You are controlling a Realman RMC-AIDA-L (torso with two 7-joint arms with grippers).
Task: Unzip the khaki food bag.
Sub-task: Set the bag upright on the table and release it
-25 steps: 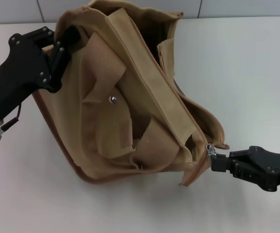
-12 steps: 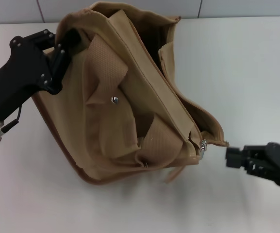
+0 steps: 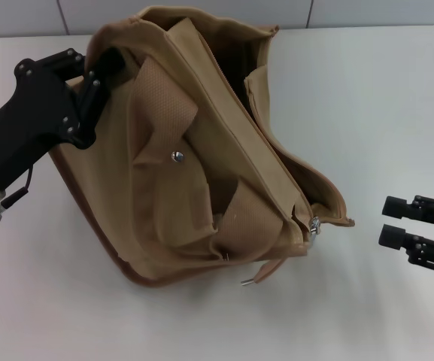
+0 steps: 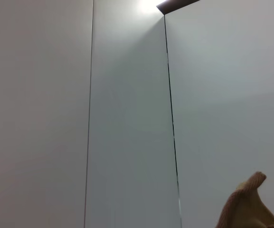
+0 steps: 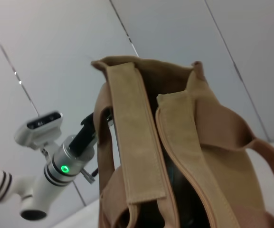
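Khaki food bag (image 3: 201, 150) stands upright on the white table (image 3: 367, 105), mouth gaping toward the far edge, long axis running from the far-left corner down to the near-right corner. Zipper track follows that same diagonal; the silver zipper pull (image 3: 314, 223) sits at the near-right end of it, on the bag's lower right corner, so the zip reads as run to its end and the opening as undone. Right gripper (image 3: 399, 222) is the nearer arm to the pull: it stands off to the pull's right, apart from it, with bare table between, fingers spread and holding nothing. The pull lies straight out from its fingertips, along the line of the zipper. Left gripper (image 3: 96, 71) is at the opposite, far-left corner, clamped on the bag's upper edge and anchoring it; the right wrist view shows it pinching the fabric there. Against a second ago: the right gripper then pinched the pull at the bag's corner; it has since let go and backed off rightward, and the corner has relaxed inward a little. The left gripper's hold has not shifted.
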